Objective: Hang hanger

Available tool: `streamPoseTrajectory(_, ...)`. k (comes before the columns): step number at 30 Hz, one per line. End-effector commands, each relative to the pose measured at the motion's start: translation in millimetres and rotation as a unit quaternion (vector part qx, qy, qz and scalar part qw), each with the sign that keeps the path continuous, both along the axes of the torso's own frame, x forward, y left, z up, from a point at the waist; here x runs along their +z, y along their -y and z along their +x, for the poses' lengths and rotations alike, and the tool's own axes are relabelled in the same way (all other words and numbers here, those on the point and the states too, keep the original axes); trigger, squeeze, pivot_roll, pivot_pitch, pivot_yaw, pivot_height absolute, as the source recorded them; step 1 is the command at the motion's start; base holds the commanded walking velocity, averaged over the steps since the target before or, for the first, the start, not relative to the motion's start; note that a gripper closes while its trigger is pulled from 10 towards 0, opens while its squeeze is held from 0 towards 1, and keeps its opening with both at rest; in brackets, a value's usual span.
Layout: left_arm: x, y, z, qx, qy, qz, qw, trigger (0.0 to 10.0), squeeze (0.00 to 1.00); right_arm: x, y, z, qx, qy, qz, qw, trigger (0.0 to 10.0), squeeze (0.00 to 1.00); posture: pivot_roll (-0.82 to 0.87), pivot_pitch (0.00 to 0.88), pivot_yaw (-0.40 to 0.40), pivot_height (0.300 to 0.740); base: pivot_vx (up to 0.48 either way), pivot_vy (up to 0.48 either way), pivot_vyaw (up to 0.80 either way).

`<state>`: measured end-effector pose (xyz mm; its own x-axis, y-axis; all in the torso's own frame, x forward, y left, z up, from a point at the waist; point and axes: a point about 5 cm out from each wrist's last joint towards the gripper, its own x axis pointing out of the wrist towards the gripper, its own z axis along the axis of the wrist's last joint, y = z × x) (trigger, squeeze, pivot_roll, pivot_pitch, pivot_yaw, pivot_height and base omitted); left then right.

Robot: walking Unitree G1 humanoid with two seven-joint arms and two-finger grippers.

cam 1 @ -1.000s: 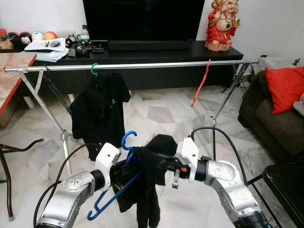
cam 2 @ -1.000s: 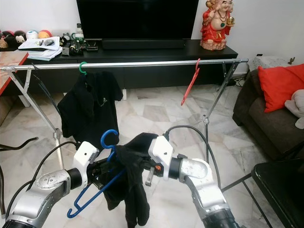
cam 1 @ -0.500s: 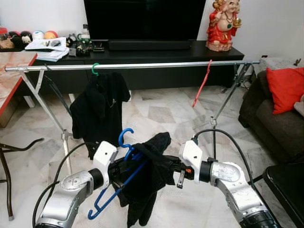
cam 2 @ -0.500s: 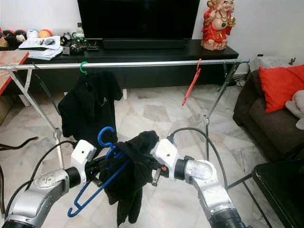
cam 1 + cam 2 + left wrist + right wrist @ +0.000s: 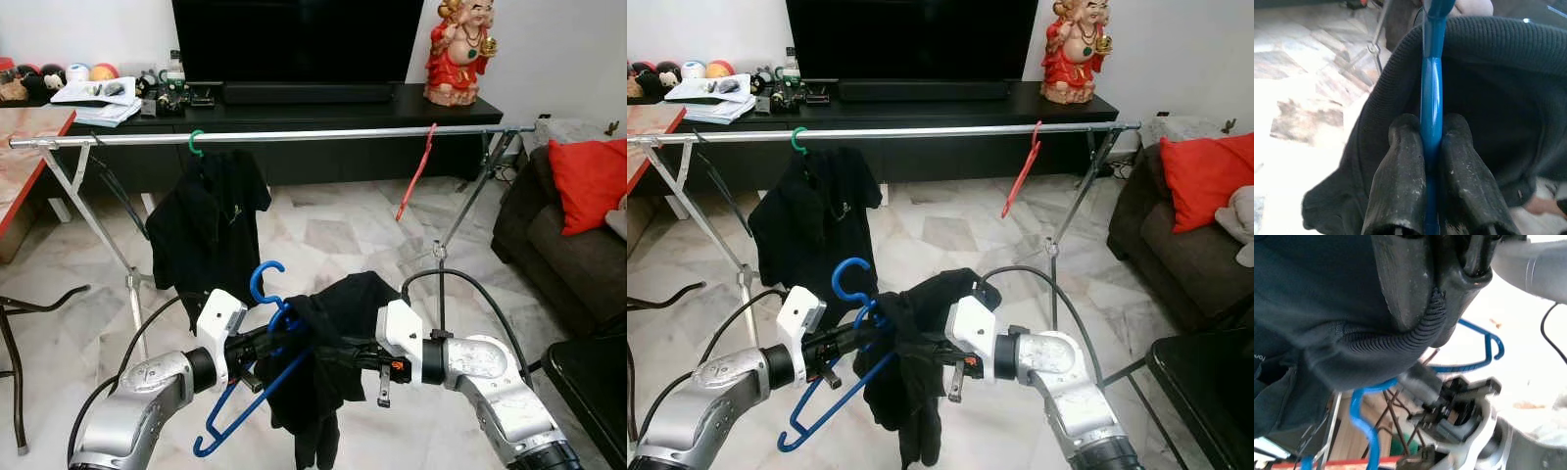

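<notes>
Marble floor spreads before us, and a silver clothes rail crosses the room in front of a dark TV counter. On that rail hang a black shirt on a green hook and a bare red hanger, well apart. Low in front of us, our left gripper has its jaws clamped on the stem of the blue hanger. A black garment drapes over this hanger, and our right gripper pinches the garment's ribbed edge.
</notes>
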<state>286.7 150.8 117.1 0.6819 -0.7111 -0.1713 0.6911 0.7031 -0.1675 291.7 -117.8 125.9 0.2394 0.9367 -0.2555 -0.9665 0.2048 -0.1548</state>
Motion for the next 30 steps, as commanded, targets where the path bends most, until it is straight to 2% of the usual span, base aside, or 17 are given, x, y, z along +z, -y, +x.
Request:
streamPoseTrajectory(1, 13.5, -4.1, 6.8, 0.015, 0.026, -0.018, 0.999, 10.0, 0.0, -2.1, 0.4, -2.2, 0.009, -0.002, -0.01, 1.0, 10.0, 0.0, 0.13, 0.053, -0.07, 0.74, 0.0, 0.0, 0.0)
streamPoseTrajectory(8, 15.4, -3.9, 7.9, 0.018, 0.028, -0.025, 0.999, 10.0, 0.0, -4.1, 1.9, -1.6, 0.006, 0.0, -0.02, 1.0, 10.0, 0.0, 0.13, 0.053, -0.07, 0.74, 0.0, 0.0, 0.0)
streamPoseTrajectory(9, 15.6, -3.6, 7.2, 0.021, 0.029, -0.029, 0.999, 10.0, 0.0, -6.6, 4.0, 0.5, -0.007, 0.003, -0.029, 1.0, 10.0, 0.55, 0.13, 0.049, -0.068, 0.74, 0.0, 0.0, 0.0)
streamPoseTrajectory(10, 15.7, -3.6, 6.4, 0.027, 0.03, -0.032, 0.999, 10.0, 0.0, -9.3, 6.7, 3.0, -0.022, 0.008, -0.04, 0.999, 10.0, 1.0, 0.13, 0.049, -0.068, 0.74, 0.0, 0.0, 0.0)
streamPoseTrajectory(16, 17.6, -6.7, 9.8, 0.052, 0.037, -0.035, 0.997, 10.0, 0.0, -12.2, 8.4, 2.3, -0.027, 0.006, -0.052, 0.998, 10.0, 1.0, 0.13, 0.04, -0.071, 0.74, 0.0, 0.0, 0.0)
streamPoseTrajectory(23, 18.3, -6.5, 11.1, 0.057, 0.04, -0.04, 0.997, 10.0, 0.0, -16.3, 12.5, -2.6, -0.028, 0.001, -0.068, 0.997, 10.0, 1.0, 0.12, 0.038, -0.074, 0.74, 0.0, 0.0, 0.0)
streamPoseTrajectory(27, 14.5, -8.6, 10.1, 0.057, 0.037, -0.027, 0.997, 10.0, 0.0, -13.5, 19.7, -0.7, -0.057, 0.018, -0.07, 0.996, 10.0, 1.0, 0.12, 0.04, -0.077, 0.74, 0.0, 0.0, 0.0)
streamPoseTrajectory(28, 10.6, -9.3, 8.5, 0.051, 0.033, -0.01, 0.998, 10.0, 0.0, -8.4, 25.8, 6.2, -0.094, 0.039, -0.065, 0.993, 10.0, 1.0, 0.12, 0.04, -0.077, 0.74, 0.0, 0.0, 0.0)
streamPoseTrajectory(29, 9.5, -9.4, 8.0, 0.049, 0.032, -0.006, 0.998, 10.0, 0.0, -6.7, 27.7, 8.5, -0.107, 0.045, -0.062, 0.991, 10.0, 1.0, 0.12, 0.04, -0.077, 0.74, 0.0, 0.0, 0.0)
streamPoseTrajectory(30, 7.9, -9.9, 7.0, 0.046, 0.029, -0.002, 0.999, 10.0, 0.0, 4.0, 34.3, 18.4, -0.154, 0.065, -0.036, 0.985, 10.0, 1.0, 0.11, 0.042, -0.077, 0.74, 0.0, 0.0, 0.0)
